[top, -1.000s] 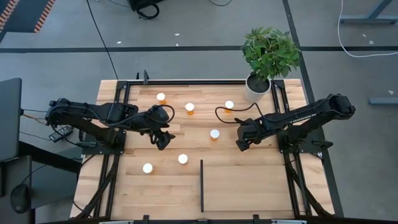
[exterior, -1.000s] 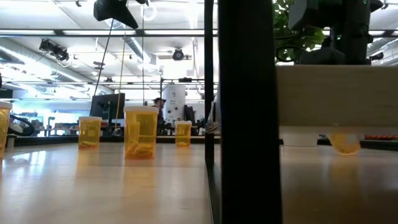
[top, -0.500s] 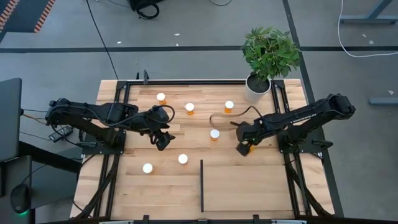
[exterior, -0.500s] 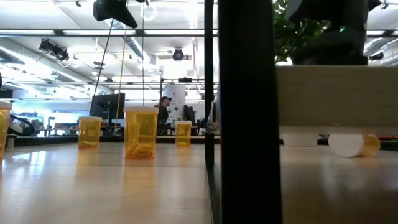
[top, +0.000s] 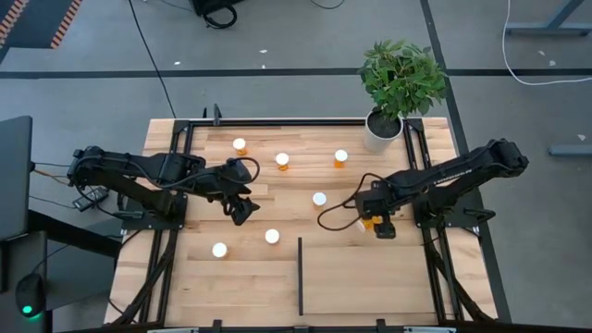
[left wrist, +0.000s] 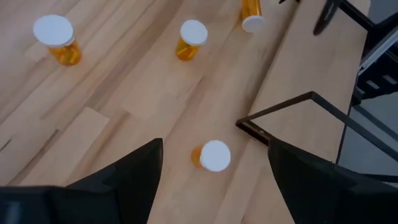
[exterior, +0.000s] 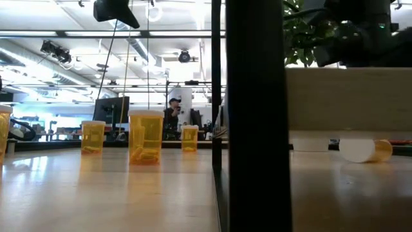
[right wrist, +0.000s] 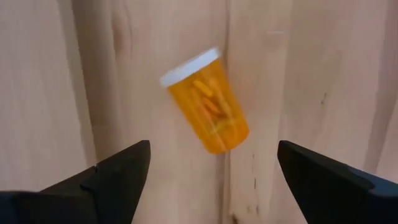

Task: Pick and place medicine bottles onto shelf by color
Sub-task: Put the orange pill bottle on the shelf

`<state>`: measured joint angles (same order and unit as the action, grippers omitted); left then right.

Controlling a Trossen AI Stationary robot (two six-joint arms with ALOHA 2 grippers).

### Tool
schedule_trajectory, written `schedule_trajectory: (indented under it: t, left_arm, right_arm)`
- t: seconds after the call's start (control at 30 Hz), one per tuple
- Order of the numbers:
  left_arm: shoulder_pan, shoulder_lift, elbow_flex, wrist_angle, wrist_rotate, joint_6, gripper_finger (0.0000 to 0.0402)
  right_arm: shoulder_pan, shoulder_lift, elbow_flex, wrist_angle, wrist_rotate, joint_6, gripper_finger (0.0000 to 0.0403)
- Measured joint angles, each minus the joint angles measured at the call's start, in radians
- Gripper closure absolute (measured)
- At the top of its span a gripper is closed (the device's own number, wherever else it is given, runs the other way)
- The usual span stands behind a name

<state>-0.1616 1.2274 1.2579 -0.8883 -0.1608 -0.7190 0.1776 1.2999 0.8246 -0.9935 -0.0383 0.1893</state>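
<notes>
Your right gripper (top: 383, 228) has turned almost in place, jaws wide apart, and the orange bottle (right wrist: 207, 109) now lies toppled on the wood beneath it, unheld; it needs regrasping. Left gripper (top: 242, 211) waits, jaws apart and empty.

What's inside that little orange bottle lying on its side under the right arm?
The orange bottle with a white cap holds small orange pills, seen through its clear wall. Their number is unclear.
</notes>
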Motion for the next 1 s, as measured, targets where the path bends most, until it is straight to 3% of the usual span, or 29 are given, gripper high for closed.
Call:
schedule_trajectory:
  t: [0.33,0.63,1.0]
  left_arm:
    - [0.000,0.000,0.000,0.002,-0.029,-0.034,0.0106]
    - [0.002,0.003,0.000,0.054,-0.034,-0.047,0.0106]
    - [0.001,0.003,0.000,0.054,-0.034,-0.060,0.0106]
  right_arm:
    - [0.021,0.022,-0.064,0.089,0.051,-0.065,0.0043]
    - [0.022,0.199,-0.062,0.266,0.034,-0.078,0.0044]
    - [0.022,0.221,-0.051,0.212,0.038,-0.057,0.0091]
